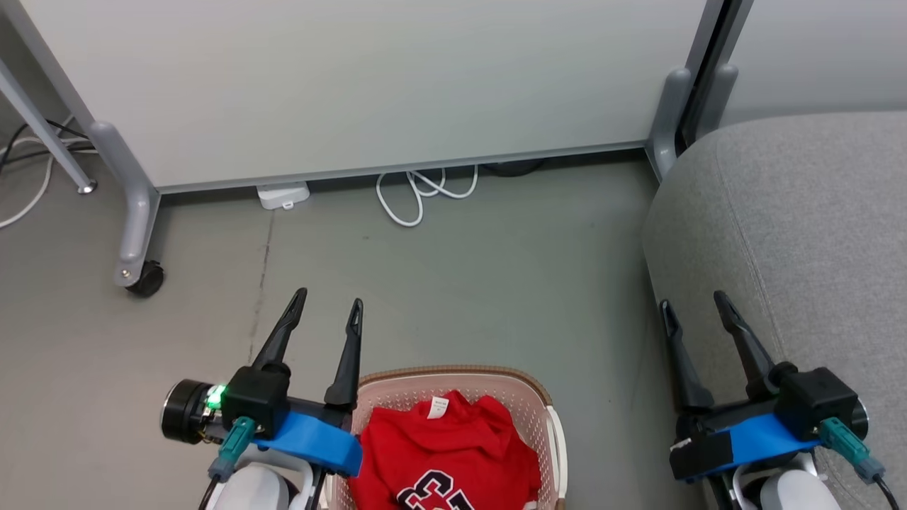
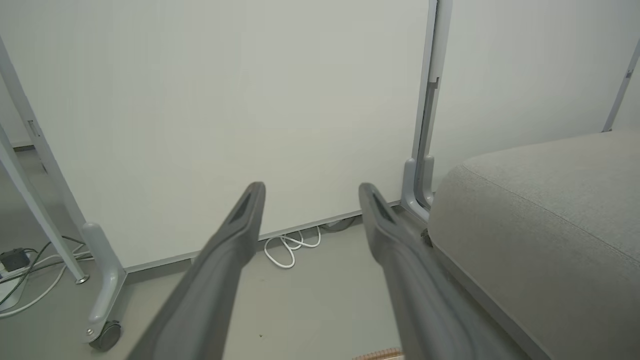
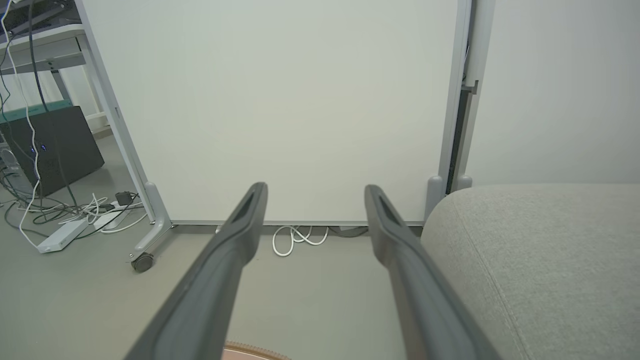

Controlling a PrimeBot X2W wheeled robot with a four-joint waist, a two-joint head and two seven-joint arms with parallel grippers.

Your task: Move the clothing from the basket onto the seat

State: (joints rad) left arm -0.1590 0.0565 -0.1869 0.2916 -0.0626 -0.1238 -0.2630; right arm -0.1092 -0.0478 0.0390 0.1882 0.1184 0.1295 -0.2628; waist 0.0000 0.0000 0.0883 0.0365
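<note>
Opening step; no garment was in hand. The left gripper (image 1: 329, 297) and right gripper (image 1: 691, 299) both stood wide open and empty. The clothing (image 1: 443, 446) lay in the basket (image 1: 453, 373), just right of the left gripper's base. The seat (image 1: 801, 227) lay beneath and right of the right gripper. Judged next: lower a gripper into the basket and pinch fabric.

Red clothing (image 1: 443, 446) lay heaped in the basket (image 1: 453, 373) on the floor (image 1: 460, 269), possibly more than one garment. The left gripper (image 1: 329, 297) and the right gripper (image 1: 691, 299) hovered with jaws apart, the right one beside the seat (image 1: 801, 234).
</note>
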